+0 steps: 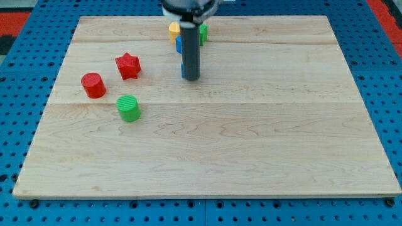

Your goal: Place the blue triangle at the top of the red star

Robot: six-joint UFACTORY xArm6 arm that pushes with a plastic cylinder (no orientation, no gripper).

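The red star lies on the wooden board at the upper left. My tip rests on the board well to the right of the star, at upper centre. A thin blue sliver shows at the rod's left edge just above the tip. It seems to be the blue triangle, almost wholly hidden behind the rod. It lies far to the star's right, not touching it.
A red cylinder sits left of and below the star. A green cylinder lies below the star. Near the top edge, a yellow block, a blue cube and a green block cluster behind the rod.
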